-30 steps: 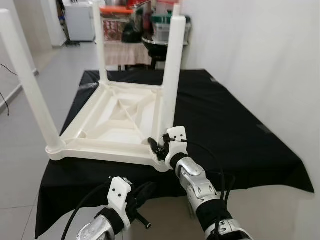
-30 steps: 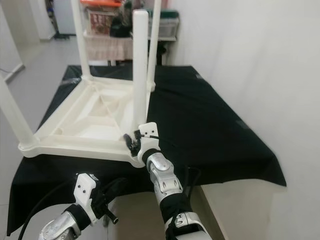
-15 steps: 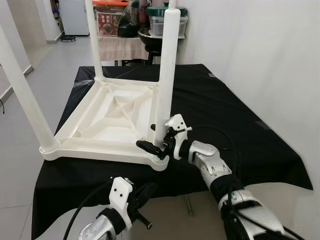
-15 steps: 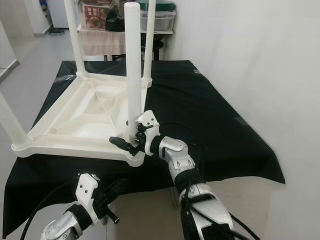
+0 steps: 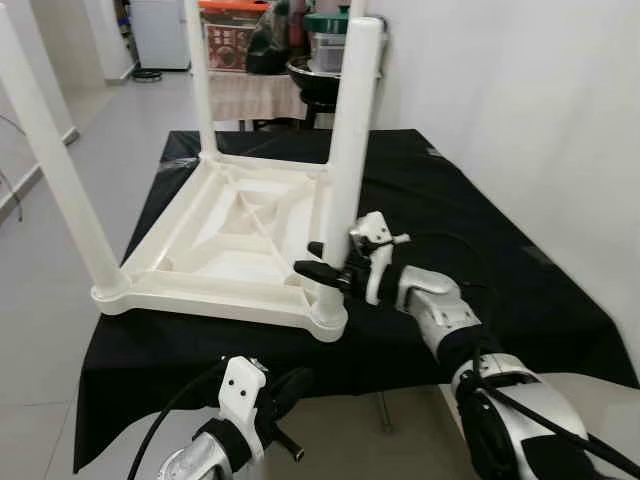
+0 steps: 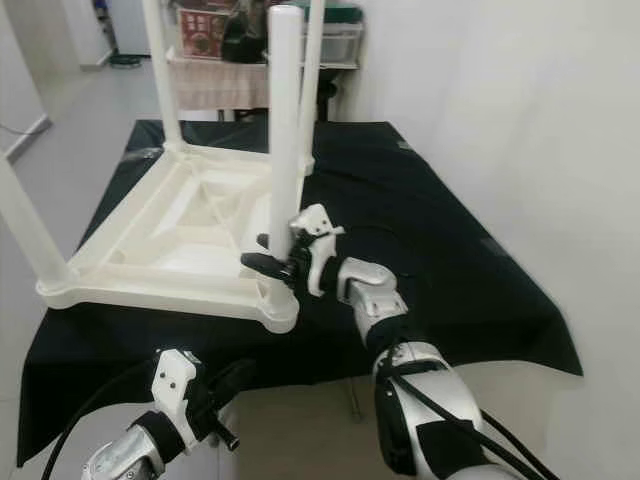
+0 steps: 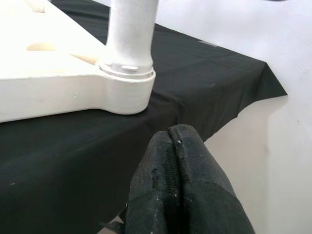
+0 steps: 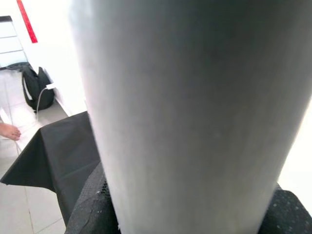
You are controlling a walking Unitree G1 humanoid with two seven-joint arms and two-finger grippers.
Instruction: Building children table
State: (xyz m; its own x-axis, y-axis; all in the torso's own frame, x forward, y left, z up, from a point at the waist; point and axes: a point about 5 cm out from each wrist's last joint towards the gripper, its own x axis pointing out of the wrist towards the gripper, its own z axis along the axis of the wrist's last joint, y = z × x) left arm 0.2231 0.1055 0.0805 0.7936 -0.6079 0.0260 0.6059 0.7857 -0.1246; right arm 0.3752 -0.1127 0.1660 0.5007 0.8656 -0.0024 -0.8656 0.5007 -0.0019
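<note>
A white plastic children's table (image 5: pixel 215 290) lies upside down on a black-clothed table (image 5: pixel 470 240), with its legs pointing up. My right gripper (image 5: pixel 322 262) is shut on the near right leg (image 5: pixel 350 150), low down just above its corner socket (image 5: pixel 328 318). One finger passes in front of the leg and the other behind. In the right wrist view the leg (image 8: pixel 185 97) stands close between the fingers. My left gripper (image 5: pixel 290 385) is held shut in front of the table's front edge, a little higher than the table top, its fingers (image 7: pixel 170 185) pressed together and holding nothing, short of that corner socket (image 7: pixel 127 73).
A white wall runs along the right. Boxes, containers and a dark pan crowd a stand (image 5: pixel 270 60) behind the table. Open floor (image 5: pixel 90 130) lies to the left. A black backpack (image 8: pixel 36 92) and a person's foot (image 8: pixel 9 130) are on the floor.
My right gripper rose from the table's corner to the near right leg and closed around it, while its forearm swung out to the right. The left gripper stayed put. The camera shifted slightly.
</note>
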